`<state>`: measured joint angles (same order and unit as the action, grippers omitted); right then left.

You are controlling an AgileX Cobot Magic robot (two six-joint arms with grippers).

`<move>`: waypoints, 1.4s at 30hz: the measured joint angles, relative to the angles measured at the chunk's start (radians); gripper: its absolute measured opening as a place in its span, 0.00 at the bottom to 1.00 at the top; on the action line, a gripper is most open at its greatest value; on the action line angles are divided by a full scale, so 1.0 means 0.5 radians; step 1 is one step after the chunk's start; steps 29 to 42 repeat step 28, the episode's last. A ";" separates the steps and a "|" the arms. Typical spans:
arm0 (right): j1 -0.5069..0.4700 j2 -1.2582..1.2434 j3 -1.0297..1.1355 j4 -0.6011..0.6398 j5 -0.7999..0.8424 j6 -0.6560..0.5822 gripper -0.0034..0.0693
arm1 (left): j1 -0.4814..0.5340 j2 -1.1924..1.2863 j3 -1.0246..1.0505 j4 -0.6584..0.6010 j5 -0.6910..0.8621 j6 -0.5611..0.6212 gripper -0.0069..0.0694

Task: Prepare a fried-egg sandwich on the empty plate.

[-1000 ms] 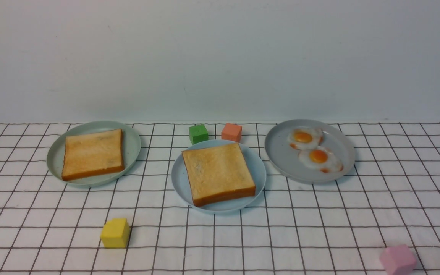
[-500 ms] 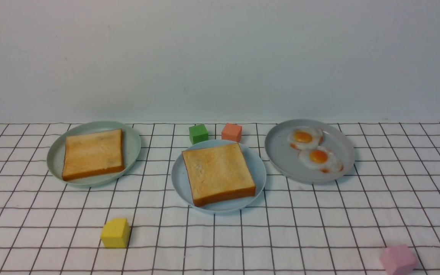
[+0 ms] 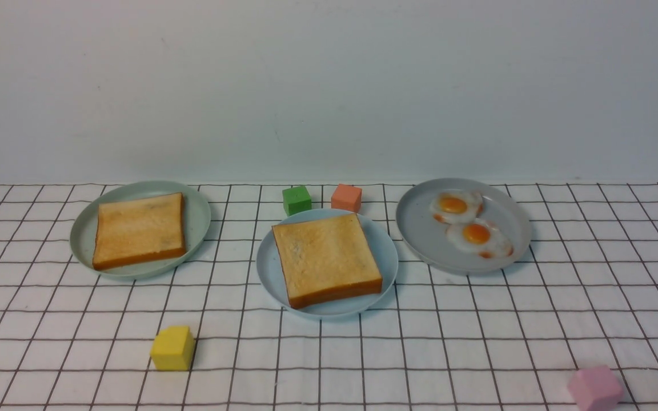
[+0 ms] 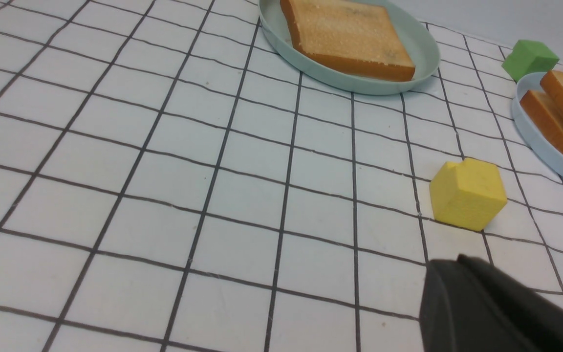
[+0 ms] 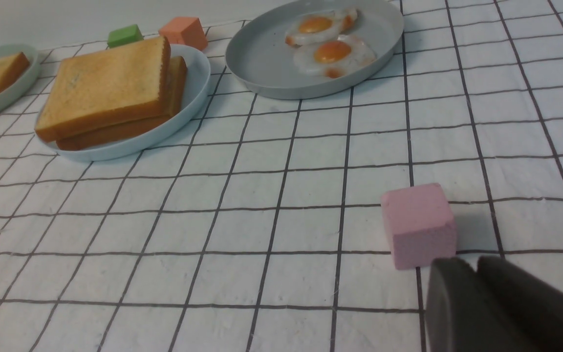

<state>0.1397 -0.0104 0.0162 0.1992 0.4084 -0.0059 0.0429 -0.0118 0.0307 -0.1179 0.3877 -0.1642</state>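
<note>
Closed and empty at the left claw [image 4: 462, 264], low over the near left of the tabletop [image 3: 477, 331], close by a yellow cube [image 4: 467, 193]. Hard to tell at the right claw [image 5: 474, 261] whether shut or slightly parted: only a thin seam between dark fingers, nothing gripped, with a pink cube [image 5: 418, 225] just beyond on the near right. Probably parked back here, out of the front view, to keep clear of the plates.

Further out, in the middle: on the light blue plate [image 3: 269, 268], two toast slices stacked as the fried-egg sandwich [image 3: 326, 257], upper slice shifted a little off the lower one. No egg white visible between them from either wrist view, so no telling whether there is a filling.

Far right: a grey plate [image 3: 420, 240] with two fried eggs [image 3: 476, 234] side by side, touching. Far left: a pale green plate [image 3: 197, 222] with a single toast slice [image 3: 139, 228]. Behind the blue plate: a green cube [image 3: 296, 200] and an orange cube [image 3: 346, 197], apart from the rim, seemingly just clutter.
</note>
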 joint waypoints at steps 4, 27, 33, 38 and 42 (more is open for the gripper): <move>0.000 0.000 0.000 0.000 0.000 0.012 0.17 | 0.000 0.000 0.000 0.000 0.000 0.000 0.09; 0.000 0.000 0.000 0.000 0.000 0.000 0.22 | 0.000 0.000 0.000 0.000 0.000 0.000 0.11; 0.000 0.000 0.000 0.000 0.000 0.000 0.22 | 0.000 0.000 0.000 0.000 0.000 0.000 0.11; 0.000 0.000 0.000 0.000 0.000 0.000 0.22 | 0.000 0.000 0.000 0.000 0.000 0.000 0.11; 0.000 0.000 0.000 0.000 0.000 0.000 0.22 | 0.000 0.000 0.000 0.000 0.000 0.000 0.11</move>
